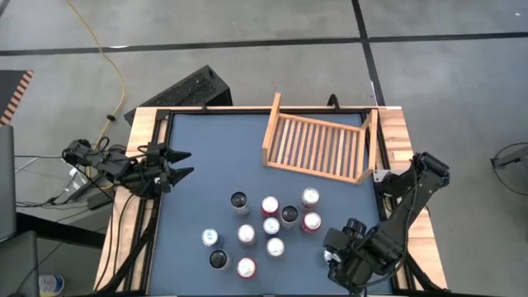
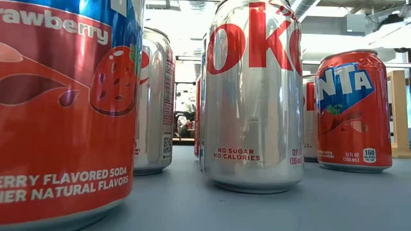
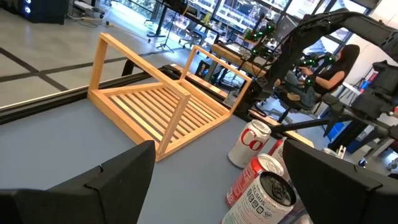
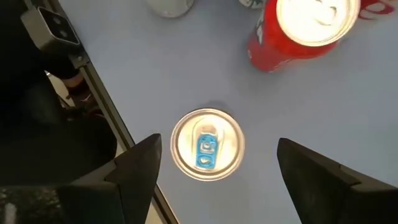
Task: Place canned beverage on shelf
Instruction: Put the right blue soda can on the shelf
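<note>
A yellow cable [image 1: 106,62] is trailing across the grey floor [image 1: 445,74] beyond the table's far left corner, and a black box [image 1: 191,89] is lying beside that corner. The blue table top [image 1: 214,157] is sitting inside a wooden border [image 1: 137,157]. A seated person [image 3: 323,73] is showing in the room behind, among monitors and stands.

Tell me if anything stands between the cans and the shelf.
Nothing visible does. The cluster of cans stands on the mat, and a bare strip of table separates it from the shelf, whose slatted base holds nothing. The left gripper and right gripper, both open, sit off to the sides.
</note>
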Controlling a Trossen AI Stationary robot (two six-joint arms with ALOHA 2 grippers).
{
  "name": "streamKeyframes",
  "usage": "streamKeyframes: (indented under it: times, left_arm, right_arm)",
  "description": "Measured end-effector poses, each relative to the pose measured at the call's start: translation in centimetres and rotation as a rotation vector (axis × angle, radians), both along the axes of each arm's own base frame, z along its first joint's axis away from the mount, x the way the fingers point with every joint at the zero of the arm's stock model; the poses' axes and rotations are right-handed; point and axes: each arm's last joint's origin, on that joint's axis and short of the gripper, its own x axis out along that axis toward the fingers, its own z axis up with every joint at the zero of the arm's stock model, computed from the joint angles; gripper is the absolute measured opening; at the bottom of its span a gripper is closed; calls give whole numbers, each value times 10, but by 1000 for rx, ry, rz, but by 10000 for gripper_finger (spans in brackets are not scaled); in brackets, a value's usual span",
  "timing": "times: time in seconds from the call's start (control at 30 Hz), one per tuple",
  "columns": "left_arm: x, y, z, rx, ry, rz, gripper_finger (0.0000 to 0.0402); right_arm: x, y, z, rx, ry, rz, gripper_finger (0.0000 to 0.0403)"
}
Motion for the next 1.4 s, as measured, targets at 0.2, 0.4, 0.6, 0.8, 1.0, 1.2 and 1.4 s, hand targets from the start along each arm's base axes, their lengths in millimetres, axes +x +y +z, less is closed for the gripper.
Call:
streamKeyframes:
  times: [0.2, 0.4, 0.6, 0.8, 1.0, 1.2, 1.4]
  left_arm:
    - [0, 0, 0, 1, 0, 0, 341]
    - [0, 0, 0, 1, 2, 0, 341]
    - [0, 0, 0, 0, 1, 0, 341]
    - [0, 0, 0, 1, 2, 0, 341]
    - [0, 0, 0, 2, 2, 0, 341]
    - [0, 0, 0, 3, 4, 0, 341]
    - [0, 0, 0, 3, 4, 0, 341]
  right_arm:
    - [8, 4, -7, 15, -4, -2, 314]
    - [9, 8, -13, -1, 13, -5, 314]
    - [8, 12, -20, -25, 36, 3, 314]
    - [7, 10, -23, -33, 47, -20, 314]
    - [7, 10, -40, -34, 51, -23, 314]
    - [9, 8, -41, -26, 75, -5, 314]
    - [10, 6, -42, -34, 82, -5, 309]
